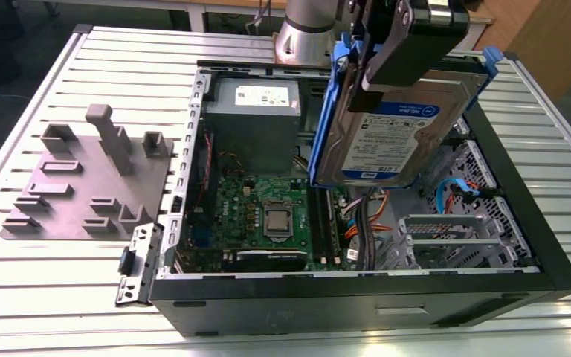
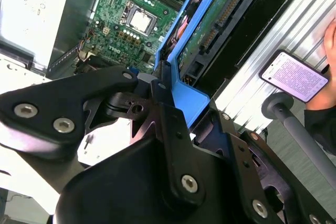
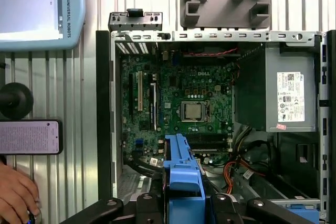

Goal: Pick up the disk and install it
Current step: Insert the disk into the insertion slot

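Gripper point(image 1: 385, 74) clamped tight on its blue frame point(image 3: 181, 174), the disk point(image 1: 395, 134) hangs on edge above the open case point(image 1: 365, 297) — rigid, weighty metal, probably shock-sensitive — best held by that frame.

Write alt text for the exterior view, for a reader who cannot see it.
The robot's hand holds the blue-framed disk roughly upright above an open computer case on a slatted metal table. Inside the case are a green motherboard and a grey power supply; a grey fixture plate lies at the exterior view's left.
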`<state>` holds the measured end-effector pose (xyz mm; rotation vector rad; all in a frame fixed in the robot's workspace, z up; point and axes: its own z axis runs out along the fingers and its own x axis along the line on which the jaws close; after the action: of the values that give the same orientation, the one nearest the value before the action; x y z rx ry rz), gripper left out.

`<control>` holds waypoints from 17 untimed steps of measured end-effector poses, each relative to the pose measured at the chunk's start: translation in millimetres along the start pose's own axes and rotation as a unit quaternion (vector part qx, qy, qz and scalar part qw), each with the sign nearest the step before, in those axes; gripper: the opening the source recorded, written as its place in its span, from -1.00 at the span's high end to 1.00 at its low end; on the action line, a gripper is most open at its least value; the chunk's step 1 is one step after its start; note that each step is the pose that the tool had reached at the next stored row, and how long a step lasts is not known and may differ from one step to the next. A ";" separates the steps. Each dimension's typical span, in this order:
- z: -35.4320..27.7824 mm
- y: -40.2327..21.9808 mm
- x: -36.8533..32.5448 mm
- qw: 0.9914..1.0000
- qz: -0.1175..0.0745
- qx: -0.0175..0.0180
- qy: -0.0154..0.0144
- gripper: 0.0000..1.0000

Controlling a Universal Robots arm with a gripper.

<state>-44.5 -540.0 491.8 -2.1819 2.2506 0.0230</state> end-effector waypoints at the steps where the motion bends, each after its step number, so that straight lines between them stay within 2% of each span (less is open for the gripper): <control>1: 0.0 -0.4 0.0 1.000 0.000 0.000 0.000 0.26; 7: 0.0 -0.8 0.0 1.000 0.000 0.000 0.000 0.26; 12: 0.2 -1.2 3.3 1.000 0.000 0.000 0.000 0.26; 14: 0.2 -3.1 3.4 1.000 0.000 0.000 0.000 0.26; 17: 0.2 -10.5 3.2 1.000 0.000 -0.001 0.000 0.26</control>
<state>-34.1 -543.5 491.5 -2.1828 2.2515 0.0251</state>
